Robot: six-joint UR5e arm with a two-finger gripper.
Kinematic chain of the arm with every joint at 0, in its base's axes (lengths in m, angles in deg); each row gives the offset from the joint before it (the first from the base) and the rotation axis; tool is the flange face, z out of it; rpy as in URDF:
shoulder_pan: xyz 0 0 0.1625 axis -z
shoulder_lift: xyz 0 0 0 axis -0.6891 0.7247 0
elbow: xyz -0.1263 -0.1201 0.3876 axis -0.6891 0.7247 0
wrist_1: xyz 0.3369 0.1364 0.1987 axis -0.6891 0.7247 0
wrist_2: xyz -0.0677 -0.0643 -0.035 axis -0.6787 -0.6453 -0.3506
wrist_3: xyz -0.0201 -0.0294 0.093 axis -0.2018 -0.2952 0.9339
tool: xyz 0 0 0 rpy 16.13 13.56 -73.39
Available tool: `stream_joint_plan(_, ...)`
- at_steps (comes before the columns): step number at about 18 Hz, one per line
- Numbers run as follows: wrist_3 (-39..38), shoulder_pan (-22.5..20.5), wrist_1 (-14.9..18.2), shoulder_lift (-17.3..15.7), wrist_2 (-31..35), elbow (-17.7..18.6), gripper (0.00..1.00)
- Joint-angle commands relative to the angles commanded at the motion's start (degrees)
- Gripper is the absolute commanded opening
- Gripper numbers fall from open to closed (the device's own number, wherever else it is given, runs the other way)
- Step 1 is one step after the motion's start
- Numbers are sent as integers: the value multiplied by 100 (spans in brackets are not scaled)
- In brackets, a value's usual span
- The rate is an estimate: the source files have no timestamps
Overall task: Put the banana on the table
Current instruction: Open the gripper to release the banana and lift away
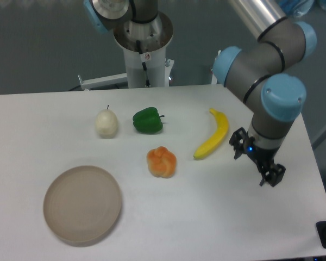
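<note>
A wide white matte counter (168, 217) with rounded corners is seen filling most of the view; behind it, a dim grey-blue floor and background are shown, where the robot's white pedestal base (144, 54) is mounted at the far edge. A dark object is cut off at the lower right corner and cannot be identified.

One arm (266, 60) with grey links and light blue joint caps is seen reaching in from the upper right. One round beige plate (82, 203) is laid flat at the near left of the counter, with nothing on it. One yellow banana (214, 134) is laid directly on the counter right of centre, its curve running from upper right to lower left, and it is touched by nothing. One lumpy orange fruit (162, 161) is placed near the banana's lower tip, apart from it. One green pepper (148, 120) is set behind the orange fruit, and one pale pear-like fruit (106, 123) with a thin stem is set just left of the pepper. One tool (258, 160) is held just right of the banana, apart from it; its two dark fingers (273, 175) are spread and nothing is gripped between them.
</note>
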Motion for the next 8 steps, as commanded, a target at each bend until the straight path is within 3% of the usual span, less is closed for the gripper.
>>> stream_joint_plan(2, -44, 70, 0, 158, 78, -123, 100)
stream_joint_plan(8, -132, 149, 0, 212, 167, -176, 100)
